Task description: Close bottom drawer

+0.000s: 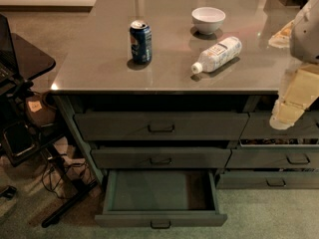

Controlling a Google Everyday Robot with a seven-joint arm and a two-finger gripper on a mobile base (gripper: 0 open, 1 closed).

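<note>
Gripper [282,118] sits at the right edge of the view, cream-coloured, pointing down and to the left above the right stack [279,159]. It is spread wide open, and it holds nothing that shows. It hangs above the counter's front edge, with the pale arm [306,29] rising above it over the counter's right end.

The bottom drawer [160,219] stands open, drawn well out from the left stack toward the camera, so that its floor and side walls are in plain sight. Its small dark handle [160,224] sits at the centre of the front, near the lower edge of the view. It lies well apart from the gripper, lower and to the left. The middle drawer [160,158] and top drawer [160,126] above it sit nearly flush (the top one a little forward).

On the counter a blue can [141,41] stands upright, a white bowl [208,20] sits behind it to the right, and a bottle [217,54] lies on its side near the bowl, cap toward the front. A black desk [30,59] stands at the left.
</note>
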